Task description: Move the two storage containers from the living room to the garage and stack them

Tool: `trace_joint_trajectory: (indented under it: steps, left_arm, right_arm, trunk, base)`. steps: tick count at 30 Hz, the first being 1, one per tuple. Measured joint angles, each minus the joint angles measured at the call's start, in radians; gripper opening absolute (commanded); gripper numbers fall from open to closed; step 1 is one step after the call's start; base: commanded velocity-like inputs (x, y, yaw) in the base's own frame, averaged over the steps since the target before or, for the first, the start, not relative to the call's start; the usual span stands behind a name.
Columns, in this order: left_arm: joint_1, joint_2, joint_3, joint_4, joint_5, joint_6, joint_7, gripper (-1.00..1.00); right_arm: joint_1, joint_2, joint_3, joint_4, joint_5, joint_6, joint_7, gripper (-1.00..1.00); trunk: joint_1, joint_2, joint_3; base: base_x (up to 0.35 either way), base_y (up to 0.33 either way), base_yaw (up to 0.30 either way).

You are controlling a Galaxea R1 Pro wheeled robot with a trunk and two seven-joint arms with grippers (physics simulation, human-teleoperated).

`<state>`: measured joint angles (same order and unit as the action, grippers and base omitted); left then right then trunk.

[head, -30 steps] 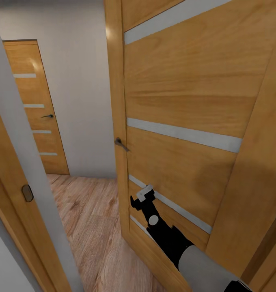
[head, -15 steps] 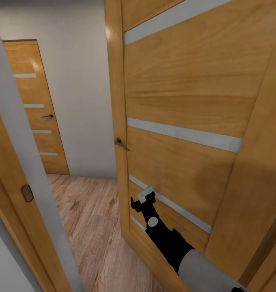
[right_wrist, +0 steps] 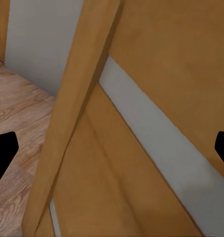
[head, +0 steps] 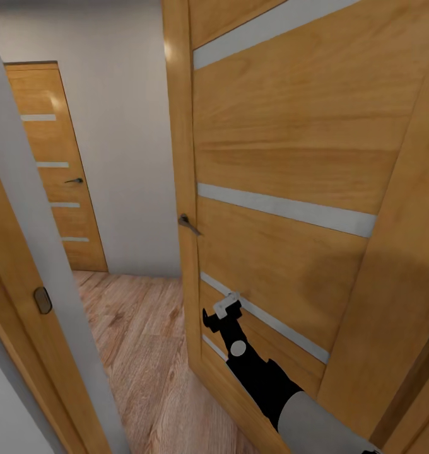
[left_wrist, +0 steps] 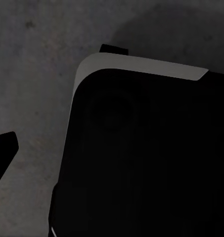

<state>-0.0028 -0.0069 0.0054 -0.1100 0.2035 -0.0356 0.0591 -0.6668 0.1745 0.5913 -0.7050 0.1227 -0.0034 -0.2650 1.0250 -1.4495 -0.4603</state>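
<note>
Right arm [head: 258,372] reaches to the wooden door [head: 284,151], jaws spread wide (left jaws' spread unclear, mostly cut off)

I am inside a home, at a hallway doorway. A wooden door [head: 284,164] with pale stripes and a lever handle [head: 188,223] stands open beside me; beyond are light wood-plank flooring [head: 145,340], a white wall [head: 123,139], and a second matching door [head: 53,164].

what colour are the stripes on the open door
Pale grey stripes across the honey-brown wooden door, clearest in the head view.
</note>
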Motion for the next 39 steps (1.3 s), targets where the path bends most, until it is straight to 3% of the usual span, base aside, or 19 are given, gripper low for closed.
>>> trace_joint_trajectory:
  steps: [13,17,19,22,25,26,27,29,33,39]
  left_arm:
    - [0.000,-0.001,-0.001,0.000,0.001,0.000,0.000,1.00]
    - [0.000,-0.001,-0.001,0.000,0.001,0.000,0.000,1.00]
    - [0.000,-0.001,-0.001,0.000,0.001,0.000,0.000,1.00]
    - [0.000,-0.001,-0.001,0.000,0.000,0.000,0.000,1.00]
    - [0.000,0.000,-0.001,0.000,-0.001,0.000,0.000,1.00]
    - [0.000,-0.001,-0.001,0.000,-0.001,0.000,0.000,1.00]
    - [0.000,-0.001,-0.001,0.000,-0.001,0.000,0.000,1.00]
    - [0.000,0.000,-0.001,0.001,-0.001,0.000,0.000,1.00]
    - [0.000,0.001,-0.001,0.002,0.000,0.000,0.000,1.00]
    - [0.000,0.001,-0.001,0.002,0.001,0.000,0.000,1.00]
  right_arm:
    - [0.000,0.000,-0.013,0.011,-0.012,0.003,-0.034,1.00]
    - [0.001,0.000,-0.014,0.011,-0.074,-0.002,-0.060,1.00]
    - [-0.001,0.000,-0.012,0.004,-0.139,-0.001,-0.070,1.00]
    - [-0.006,0.000,-0.007,0.001,-0.157,0.005,-0.070,1.00]
    - [-0.052,0.000,0.015,0.010,-0.151,0.028,-0.060,1.00]
    - [-0.110,0.000,0.055,0.014,-0.146,0.074,-0.055,1.00]
    - [-0.125,0.000,0.063,0.015,-0.144,0.099,-0.054,1.00]
    - [-0.140,0.000,0.078,0.016,-0.136,0.146,-0.053,1.00]
    - [-0.144,0.000,0.120,0.033,-0.093,0.159,-0.056,1.00]
    - [-0.144,0.000,0.145,0.052,-0.053,0.159,-0.059,1.00]
  trunk:
    - [0.000,0.000,0.000]
    - [0.000,0.000,0.000]
    - [0.000,0.000,0.000]
    - [0.000,0.000,0.000]
    - [0.000,0.000,0.000]
    - [0.000,0.000,0.000]
    - [0.000,0.000,0.000]
    - [0.000,0.000,0.000]
    - [-0.001,0.000,0.000]
    - [-0.001,0.000,0.000]
  base:
    - [0.000,0.000,0.000]
    - [0.000,0.000,0.000]
    - [0.000,0.000,0.000]
    - [0.000,0.000,0.000]
    - [0.002,0.000,0.000]
    - [0.029,0.000,0.000]
    - [0.046,0.000,0.000]
    - [0.190,0.000,0.000]
    - [0.270,0.000,0.000]
    - [0.309,0.000,0.000]
